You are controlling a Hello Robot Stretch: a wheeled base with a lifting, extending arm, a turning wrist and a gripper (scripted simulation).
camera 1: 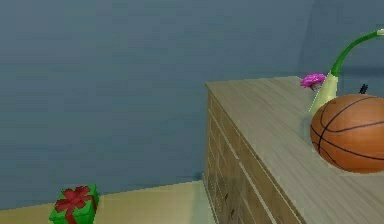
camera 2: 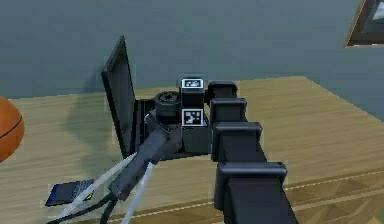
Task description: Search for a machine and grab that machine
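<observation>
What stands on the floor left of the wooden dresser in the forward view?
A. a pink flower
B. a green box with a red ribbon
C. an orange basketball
B: the green box with a red ribbon sits on the floor; the orange basketball rests on the wooden dresser.

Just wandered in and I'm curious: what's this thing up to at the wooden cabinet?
A robot is hunting for a machine to grab. Its arm reaches over the wooden cabinet top, with the claw near a dark upright panel, perhaps an open laptop. A small blue flat thing lies by the claw's tip; whether it holds anything can't be told.
</observation>
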